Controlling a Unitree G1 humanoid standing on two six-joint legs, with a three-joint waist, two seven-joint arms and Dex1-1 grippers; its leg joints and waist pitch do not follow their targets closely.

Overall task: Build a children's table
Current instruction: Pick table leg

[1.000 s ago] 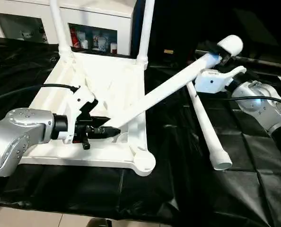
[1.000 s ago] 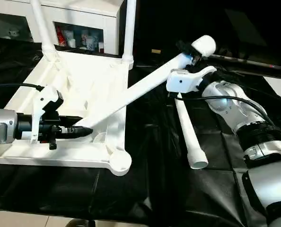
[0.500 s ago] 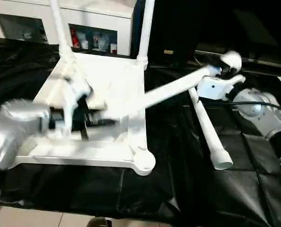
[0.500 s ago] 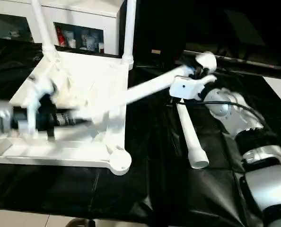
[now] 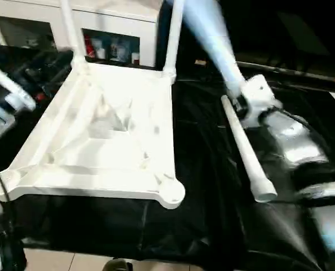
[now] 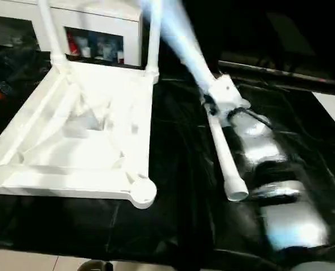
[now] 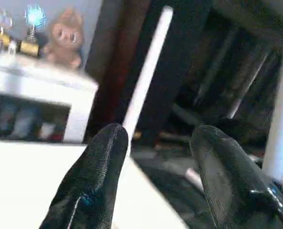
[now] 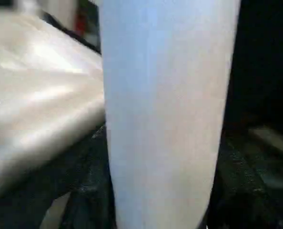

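No writing can be read on any part. The white table top (image 5: 117, 141) lies underside up on the black sheet (image 5: 212, 209), left of centre. Four legs are in sight: two stand upright in the far corner sockets (image 5: 71, 28) (image 5: 175, 34), one lies loose on the sheet at centre right (image 5: 246, 149), and one, blurred, rises toward the top centre (image 5: 212, 39). The right gripper (image 5: 243, 101) is clamped around that raised leg. The left gripper (image 7: 156, 157) has its black fingers (image 7: 96, 176) spread apart, grasping nothing.
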